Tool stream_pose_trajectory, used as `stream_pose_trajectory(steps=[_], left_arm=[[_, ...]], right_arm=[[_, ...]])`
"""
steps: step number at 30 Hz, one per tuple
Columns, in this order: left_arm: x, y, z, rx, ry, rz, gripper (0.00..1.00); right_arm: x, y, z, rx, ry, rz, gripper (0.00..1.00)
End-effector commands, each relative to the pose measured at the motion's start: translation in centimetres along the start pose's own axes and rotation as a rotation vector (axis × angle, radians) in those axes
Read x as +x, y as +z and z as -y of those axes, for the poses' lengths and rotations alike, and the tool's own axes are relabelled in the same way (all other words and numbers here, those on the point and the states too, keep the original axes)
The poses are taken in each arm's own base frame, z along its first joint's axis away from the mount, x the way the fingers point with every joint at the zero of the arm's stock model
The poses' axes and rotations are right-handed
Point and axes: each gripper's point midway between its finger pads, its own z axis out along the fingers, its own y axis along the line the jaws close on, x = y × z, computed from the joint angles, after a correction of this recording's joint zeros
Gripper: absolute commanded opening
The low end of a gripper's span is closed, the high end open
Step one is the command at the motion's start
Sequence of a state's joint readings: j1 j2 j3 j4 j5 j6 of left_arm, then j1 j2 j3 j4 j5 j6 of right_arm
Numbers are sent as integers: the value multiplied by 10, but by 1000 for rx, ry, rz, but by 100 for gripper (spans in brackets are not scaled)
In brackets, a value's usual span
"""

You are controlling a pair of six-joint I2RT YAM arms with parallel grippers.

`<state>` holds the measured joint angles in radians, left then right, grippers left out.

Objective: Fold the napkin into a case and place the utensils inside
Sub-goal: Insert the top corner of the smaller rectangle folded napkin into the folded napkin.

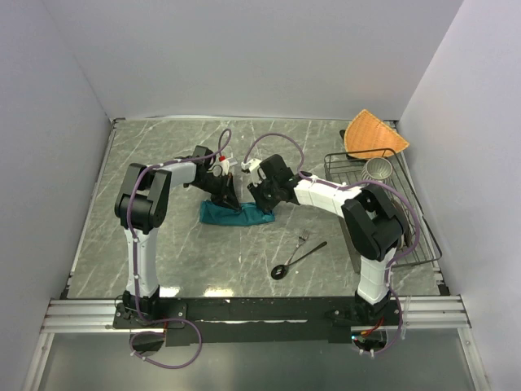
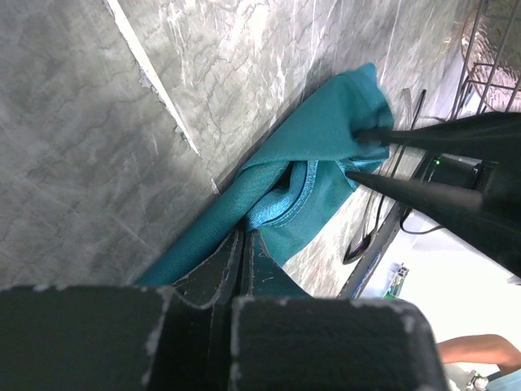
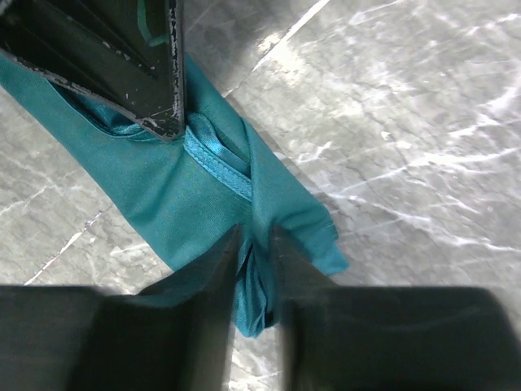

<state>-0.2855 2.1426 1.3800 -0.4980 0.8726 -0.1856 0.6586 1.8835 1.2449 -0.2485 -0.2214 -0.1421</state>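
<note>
The left gripper [image 2: 242,244] is pinching the napkin [image 2: 326,138] near its middle, its fingers pressed together on a hemmed fold. The right gripper [image 3: 253,248] is standing at one end with its fingers slightly parted, a bunched tip of cloth lying in the narrow gap between them. The napkin, a plain teal cloth, is lying on the grey marbled desk [image 3: 391,122] as a long, narrow, rumpled band, its stitched hem showing along the overlap. It is sitting near the desk's centre, between the two arms. The fork [image 1: 304,239] and dark spoon [image 1: 301,257] are lying apart from it, nearer the right arm's base.
</note>
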Motion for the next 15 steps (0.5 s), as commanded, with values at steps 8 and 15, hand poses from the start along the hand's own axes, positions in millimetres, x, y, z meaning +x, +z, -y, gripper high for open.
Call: stream_pose_trajectory(steps=[8,15], left_arm=[[9,12,-23,-60,-18,-20,1],[7,12,-23,-60,-18,-15,1]], right_arm=[[-26,-16,11,129,-64,55,43],[-20,-6,11,144,-84,30,43]])
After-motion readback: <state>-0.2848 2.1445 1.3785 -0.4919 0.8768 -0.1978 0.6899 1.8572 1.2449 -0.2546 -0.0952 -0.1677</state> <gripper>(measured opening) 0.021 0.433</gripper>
